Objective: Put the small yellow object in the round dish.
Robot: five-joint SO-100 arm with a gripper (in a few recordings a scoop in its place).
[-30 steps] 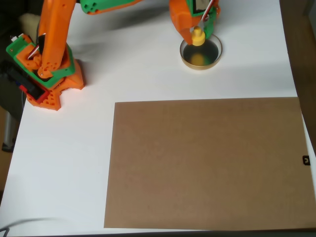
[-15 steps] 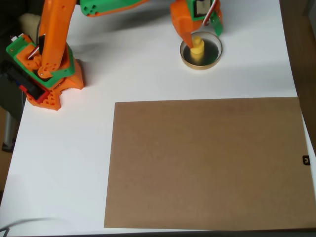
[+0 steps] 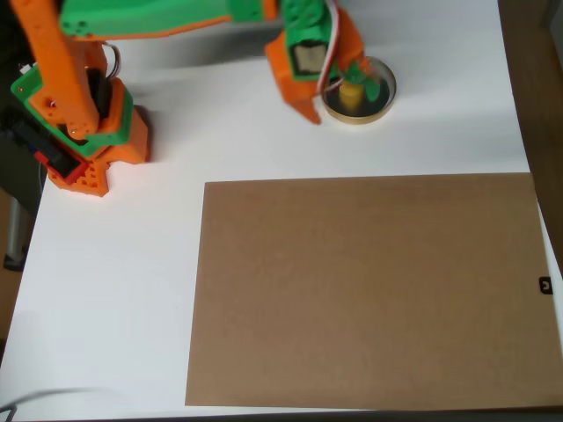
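Honestly no readable text, numbers or brand names anywhere here. Closest thing is a tiny black mark just off the right edge of the brown board, and it could be a logo or a sticker, but it's way too small to make out. The orange arm left of the board has no lettering I can see.

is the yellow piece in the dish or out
In: the small yellow object sits within the round dish's rim in the overhead view, gripper beside it.
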